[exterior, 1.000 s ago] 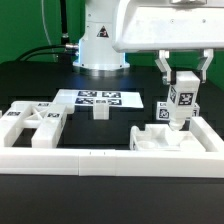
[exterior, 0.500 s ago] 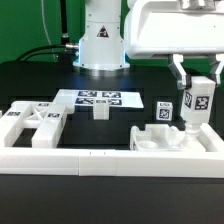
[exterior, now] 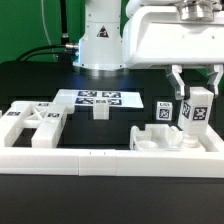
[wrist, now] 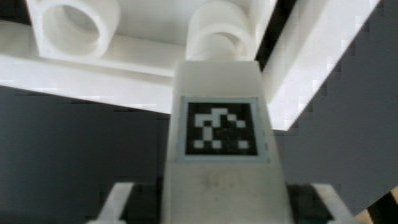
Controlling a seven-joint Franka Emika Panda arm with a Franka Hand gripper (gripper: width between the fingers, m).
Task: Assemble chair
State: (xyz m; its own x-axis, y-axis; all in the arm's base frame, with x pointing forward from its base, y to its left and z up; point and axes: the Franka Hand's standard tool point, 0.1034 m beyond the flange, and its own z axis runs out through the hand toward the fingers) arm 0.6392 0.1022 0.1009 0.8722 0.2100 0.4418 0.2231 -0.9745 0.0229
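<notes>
Now seating post [exterior: 197, 113] in slab [exterior: 160, 142].
Pinched upright between gripper [exterior: 197, 93] fingers; next, centre over socket [wrist: 226, 35] below fingertips, press down.

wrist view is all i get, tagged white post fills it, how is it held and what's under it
Observer: The gripper holds the post upright near its top, at the exterior view's right end of a blocky white part. I can't tell if they touch.
Operator: other parts on the table
Observer: A framed panel lies far off on the exterior view's left.
Operator: anything between
Observer: One short post stands alone by the marker board.
</notes>
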